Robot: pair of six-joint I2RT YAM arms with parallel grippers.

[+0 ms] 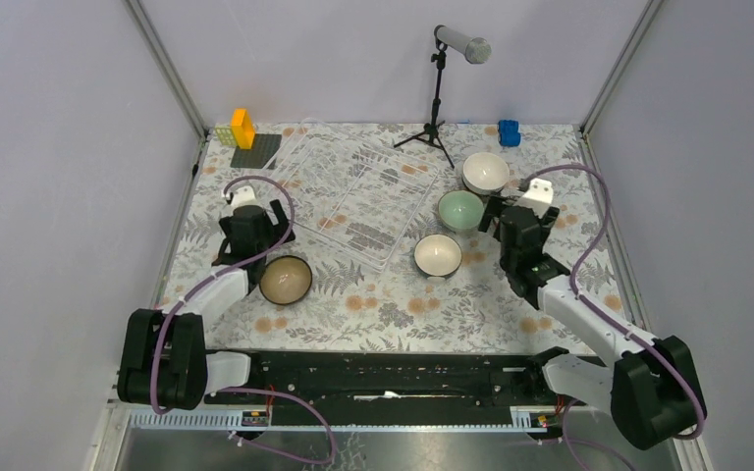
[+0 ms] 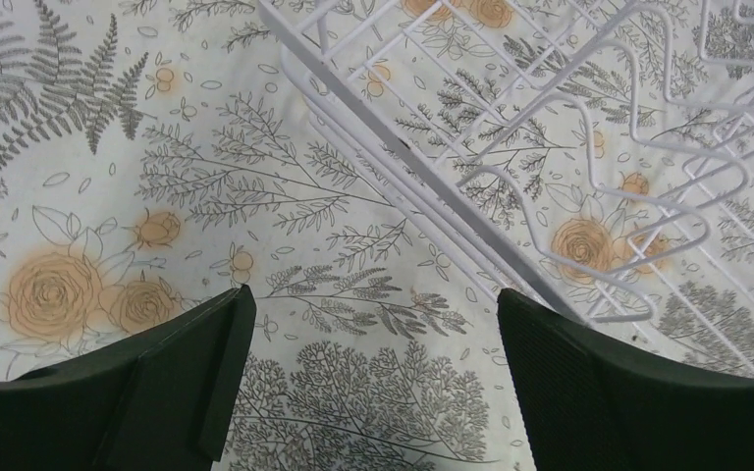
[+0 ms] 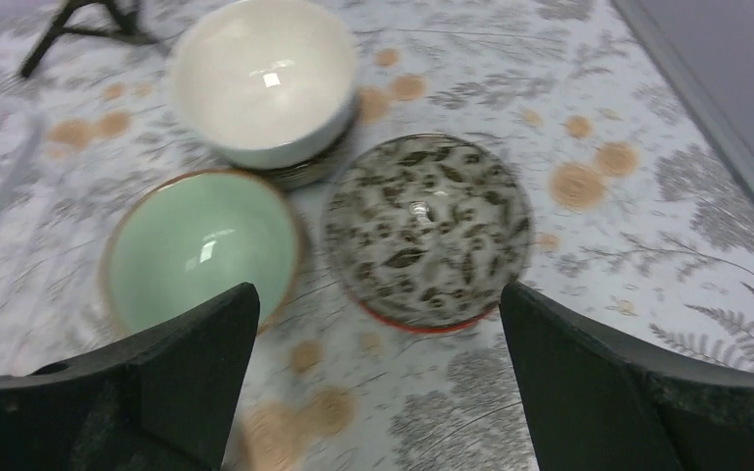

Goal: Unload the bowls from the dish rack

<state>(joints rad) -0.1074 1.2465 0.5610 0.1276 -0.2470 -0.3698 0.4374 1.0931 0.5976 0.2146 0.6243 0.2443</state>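
Observation:
The clear dish rack (image 1: 363, 191) lies at the middle of the table, and only the tablecloth shows through its ribs (image 2: 550, 147). A brown bowl (image 1: 286, 280) sits just near-right of my open left gripper (image 1: 253, 235) (image 2: 373, 383), which has only cloth between its fingers. My right gripper (image 1: 511, 231) (image 3: 378, 383) is open above the cloth, just short of a leaf-patterned, red-rimmed bowl (image 3: 427, 231). A pale green bowl (image 1: 460, 209) (image 3: 201, 245) sits beside that one. A white bowl (image 1: 485, 173) (image 3: 265, 78) lies beyond, resting on another bowl's rim. A cream bowl (image 1: 438, 255) sits nearer.
A microphone on a black tripod (image 1: 439, 98) stands behind the rack. An orange block sits on the corner of a small black gridded mat (image 1: 257, 150) at the back left, with a yellow one beside the mat, and a blue block (image 1: 509, 132) at the back right. Walls close in both sides.

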